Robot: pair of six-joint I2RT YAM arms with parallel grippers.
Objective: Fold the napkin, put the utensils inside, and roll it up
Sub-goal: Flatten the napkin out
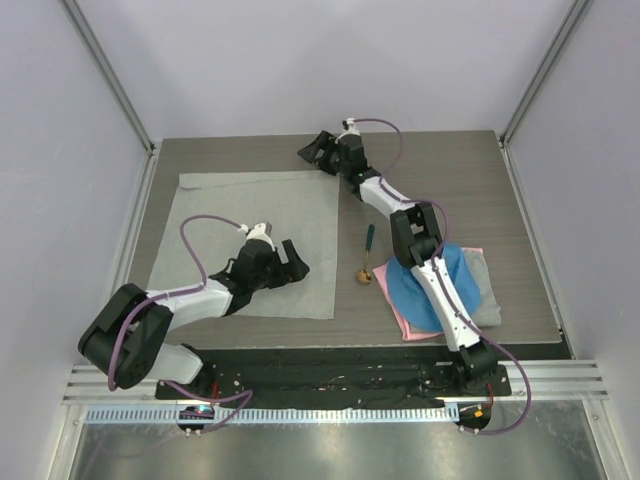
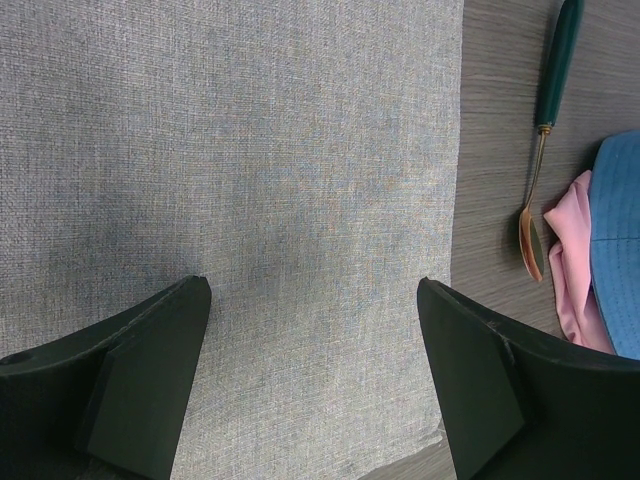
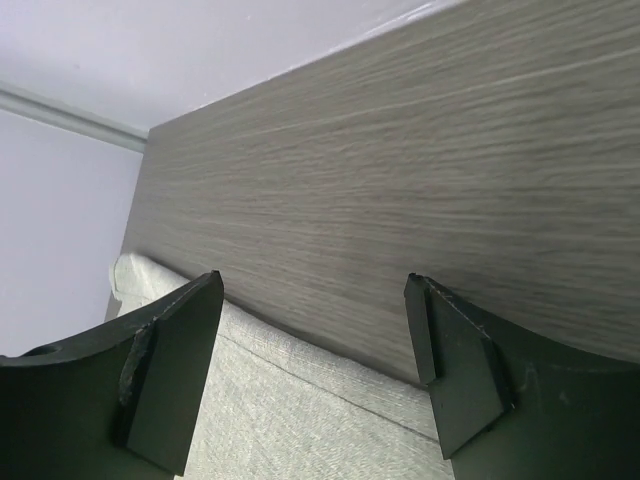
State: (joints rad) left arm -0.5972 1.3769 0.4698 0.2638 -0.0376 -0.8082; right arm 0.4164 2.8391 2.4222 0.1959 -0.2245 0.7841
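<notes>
Right now your napkin (image 1: 250, 240) lies spread flat and unfolded on the table (image 1: 450, 170), filling its 9 o'clock half in the top view. The spoon (image 1: 366, 255) rests on bare wood just off the napkin's 3 o'clock edge, apart from it. Its dark green handle points to 12 o'clock and its brass bowl to 6 o'clock.

Your left pincer (image 1: 295, 262) hangs over the napkin toward 4 o'clock of the cloth's centre, close to that right-hand edge. In the left wrist view its fingers (image 2: 150, 370) stand spread wide with only grey weave between them, pinching nothing.

Your right pincer (image 1: 315, 152) is stretched to the napkin's 1 o'clock corner. The right wrist view shows its jaws spread too, straddling the napkin's far edge, with bare table beyond. You cannot tell from these views whether its tips touch the cloth.

At the spoon's 4 o'clock sits a pile of cloths under the right arm. There is a blue cloth (image 1: 425, 280) on top, a pink cloth (image 1: 415, 322) showing beneath it toward 6 o'clock, and a grey cloth (image 1: 485, 290) at 3 o'clock. The spoon's bowl lies just beside the pile's edge.
</notes>
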